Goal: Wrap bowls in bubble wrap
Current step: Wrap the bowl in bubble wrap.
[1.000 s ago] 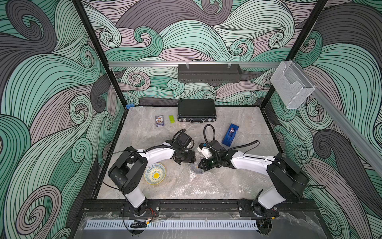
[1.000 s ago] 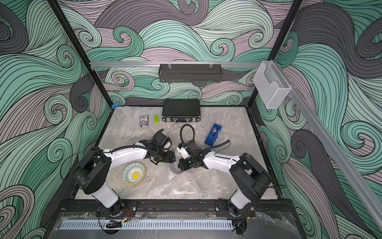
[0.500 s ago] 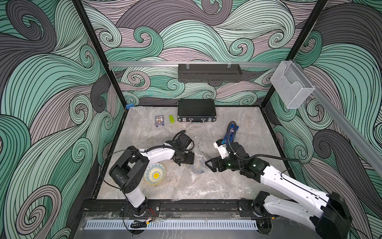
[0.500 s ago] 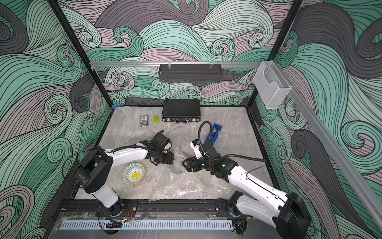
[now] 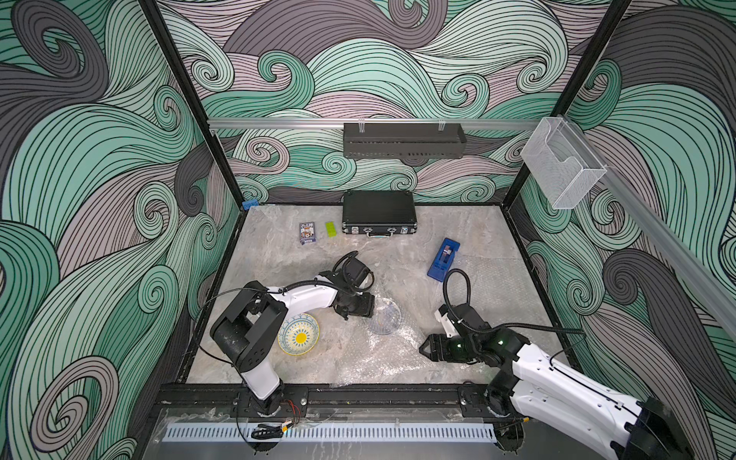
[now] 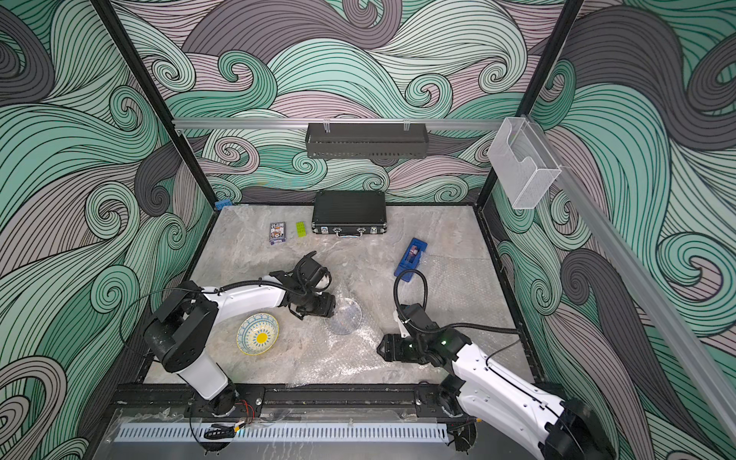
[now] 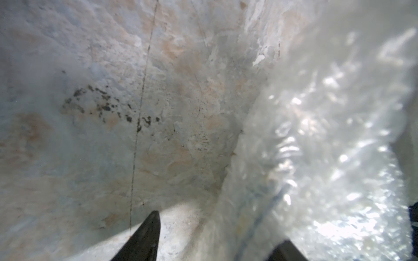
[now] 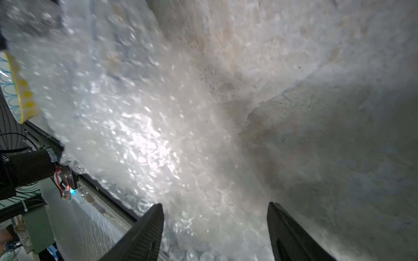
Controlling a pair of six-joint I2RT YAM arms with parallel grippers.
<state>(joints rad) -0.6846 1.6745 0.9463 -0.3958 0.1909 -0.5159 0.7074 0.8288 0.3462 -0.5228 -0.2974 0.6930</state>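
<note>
A: Covered bowl, centre frame: wrapped?
B: Only draped under bubble wrap. Cream bowl, lower left, is bare. Left gripper and right gripper: jaws apart, nothing clamped.

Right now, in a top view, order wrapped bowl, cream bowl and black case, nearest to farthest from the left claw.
1. Wrapped bowl, beside the left claw.
2. Cream bowl, front left.
3. Black case, at the back.

Robot lab test cell: black frame, swirl-print walls, left arm & right arm bolted along desk front edge.
</note>
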